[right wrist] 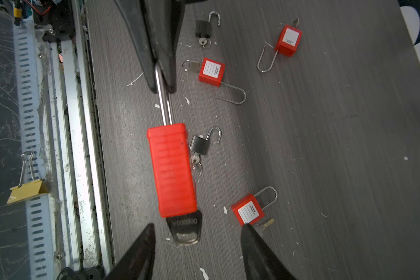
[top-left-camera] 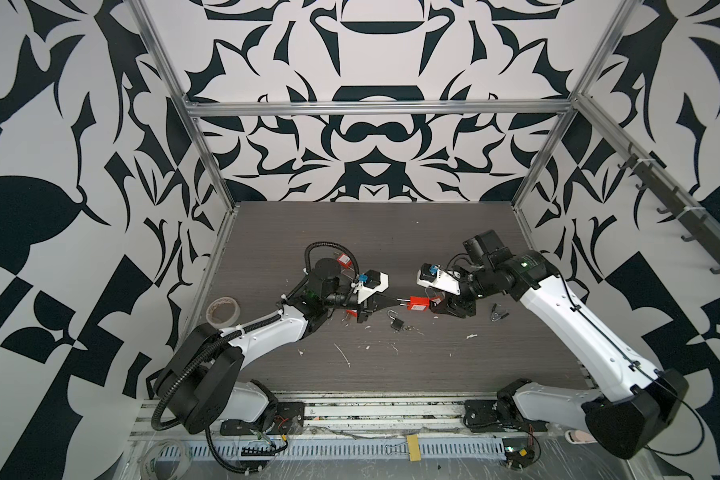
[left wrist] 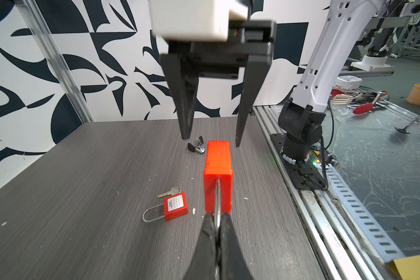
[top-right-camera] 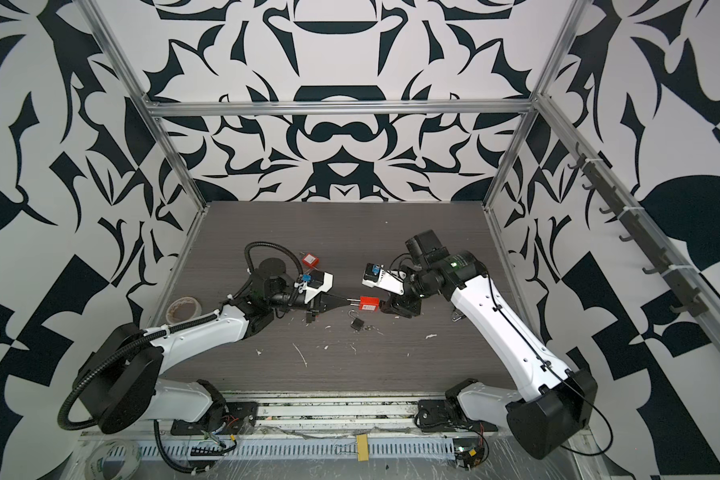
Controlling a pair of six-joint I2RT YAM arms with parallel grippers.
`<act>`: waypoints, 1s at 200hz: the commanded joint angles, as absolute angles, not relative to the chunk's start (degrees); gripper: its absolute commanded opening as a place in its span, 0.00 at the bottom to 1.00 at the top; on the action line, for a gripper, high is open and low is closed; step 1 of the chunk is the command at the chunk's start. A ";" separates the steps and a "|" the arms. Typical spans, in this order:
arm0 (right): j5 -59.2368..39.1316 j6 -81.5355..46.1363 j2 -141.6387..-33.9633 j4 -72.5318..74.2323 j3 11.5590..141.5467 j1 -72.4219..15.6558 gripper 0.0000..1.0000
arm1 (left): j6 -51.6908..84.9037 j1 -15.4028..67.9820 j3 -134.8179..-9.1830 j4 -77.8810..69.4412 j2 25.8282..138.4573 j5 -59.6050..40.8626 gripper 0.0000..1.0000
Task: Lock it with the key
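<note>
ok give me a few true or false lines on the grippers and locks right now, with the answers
1. The left gripper is shut on the shackle of the raised red padlock. True.
2. The right gripper is clamped on the key. False: its jaws stand open, one on each side of the key.
3. A key sits in the end of the red padlock opposite the shackle. True.
4. The black padlock lying nearest it is locked. False: its shackle is swung open.
5. The tape roll lies beside the right arm. False: it lies by the left arm.
</note>
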State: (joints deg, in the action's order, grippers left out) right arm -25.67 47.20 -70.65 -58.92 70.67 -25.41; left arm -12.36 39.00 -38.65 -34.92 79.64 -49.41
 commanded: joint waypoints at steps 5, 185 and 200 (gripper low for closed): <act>-26.64 47.89 -71.47 -57.07 69.67 -25.22 0.59 | -11.35 38.94 -40.58 -36.83 79.34 -51.33 0.00; -24.04 53.75 -64.10 -59.46 65.53 -25.28 0.53 | -12.25 38.94 -43.74 -33.06 81.04 -51.24 0.00; -22.05 53.90 -63.30 -56.22 64.58 -25.24 0.48 | -12.55 38.95 -43.94 -32.41 81.06 -51.54 0.00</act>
State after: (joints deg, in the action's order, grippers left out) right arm -21.76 53.06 -65.21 -57.45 63.02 -25.41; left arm -11.79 39.00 -42.04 -33.78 80.82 -49.56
